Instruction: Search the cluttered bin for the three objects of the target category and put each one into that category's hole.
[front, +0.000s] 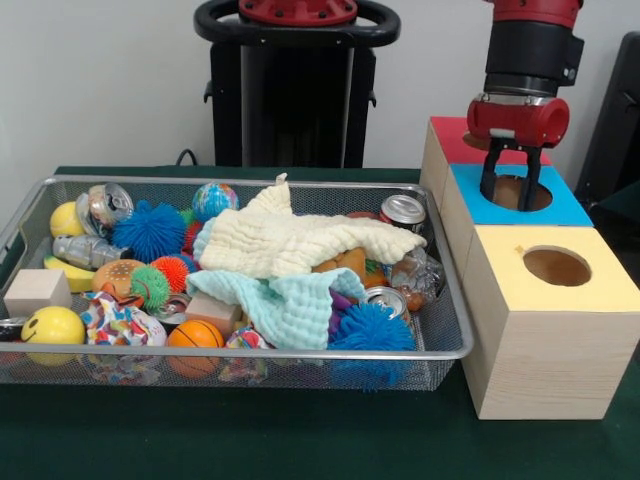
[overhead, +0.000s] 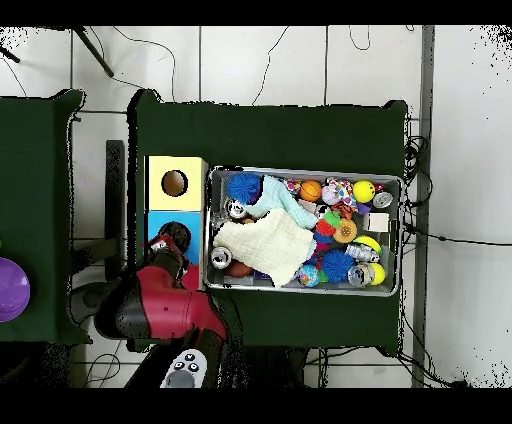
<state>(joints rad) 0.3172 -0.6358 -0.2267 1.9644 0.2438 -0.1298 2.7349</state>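
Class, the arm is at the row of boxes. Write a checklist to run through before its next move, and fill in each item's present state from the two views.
1. Gripper over the blue box: ok, its fingers reach down at the hole.
2. Gripper empty: ok; the fingers are open and nothing shows between them.
3. Yellow box hole free: ok, it is open and dark.
4. Red box hole free: cannot tell, the gripper hides it.
5. Bin contents reachable: not ok, cream cloth and pale blue cloth cover the middle.
6. Cans in sight: ok, one can stands at the bin's far corner by the boxes.
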